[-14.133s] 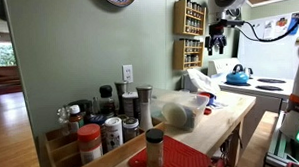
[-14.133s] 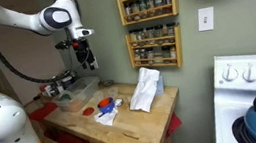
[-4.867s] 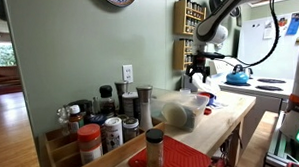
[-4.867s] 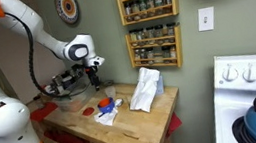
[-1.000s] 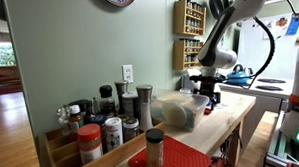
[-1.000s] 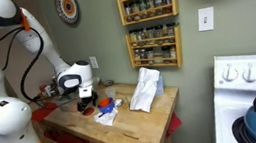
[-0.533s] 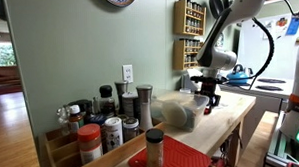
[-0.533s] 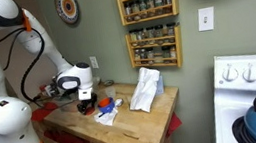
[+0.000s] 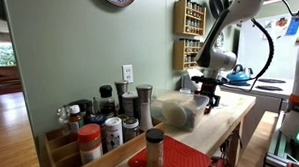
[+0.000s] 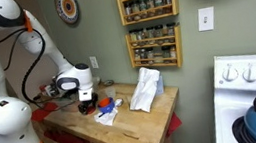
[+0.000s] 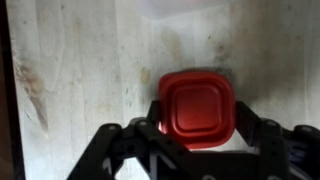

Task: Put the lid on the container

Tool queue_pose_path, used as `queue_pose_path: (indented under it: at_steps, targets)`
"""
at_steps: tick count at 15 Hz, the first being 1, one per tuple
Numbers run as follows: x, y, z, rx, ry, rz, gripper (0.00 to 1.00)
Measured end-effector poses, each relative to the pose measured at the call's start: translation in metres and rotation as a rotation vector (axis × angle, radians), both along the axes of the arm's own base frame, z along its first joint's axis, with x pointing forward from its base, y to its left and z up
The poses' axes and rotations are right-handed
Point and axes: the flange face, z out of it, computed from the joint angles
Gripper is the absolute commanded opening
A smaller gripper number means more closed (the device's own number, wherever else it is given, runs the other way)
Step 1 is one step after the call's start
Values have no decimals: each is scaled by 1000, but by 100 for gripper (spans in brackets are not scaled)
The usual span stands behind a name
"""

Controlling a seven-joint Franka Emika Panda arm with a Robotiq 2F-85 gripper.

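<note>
A red, square plastic lid with rounded corners (image 11: 196,106) is seen lying flat on the pale wooden table top (image 11: 75,90) in the wrist view, just right of the picture's centre. The black two-fingered gripper (image 11: 197,126) is brought in from 6 o'clock. Its fingers (image 11: 150,122) are spread wide, with the lid lodged between them, one finger at the lid's 9 o'clock edge and one at its 3 o'clock edge. Whether the pads are pressed against the rim cannot be told. In an exterior view the gripper (image 9: 209,94) is held low over the table (image 9: 237,114). The large rounded clear plastic container with pale beige contents (image 9: 178,112) is found near it at about 8 o'clock, uncovered and apart from the fingers. A cluster of small capped spice jars (image 9: 103,126) is seen further along at 9 o'clock. Against the frames from fourteen seconds ago, when the arm was raised beside the wall-mounted spice rack (image 10: 150,23), the gripper (image 10: 86,102) has been lowered to the table. Since half a second ago almost nothing has been shifted.
</note>
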Motion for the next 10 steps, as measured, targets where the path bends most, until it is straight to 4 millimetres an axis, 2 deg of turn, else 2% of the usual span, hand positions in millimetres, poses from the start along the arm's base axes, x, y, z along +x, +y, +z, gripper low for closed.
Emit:
queue_pose_path:
  at_steps: [10]
  targets:
    - [8,4,8,-32,-20,82,46]
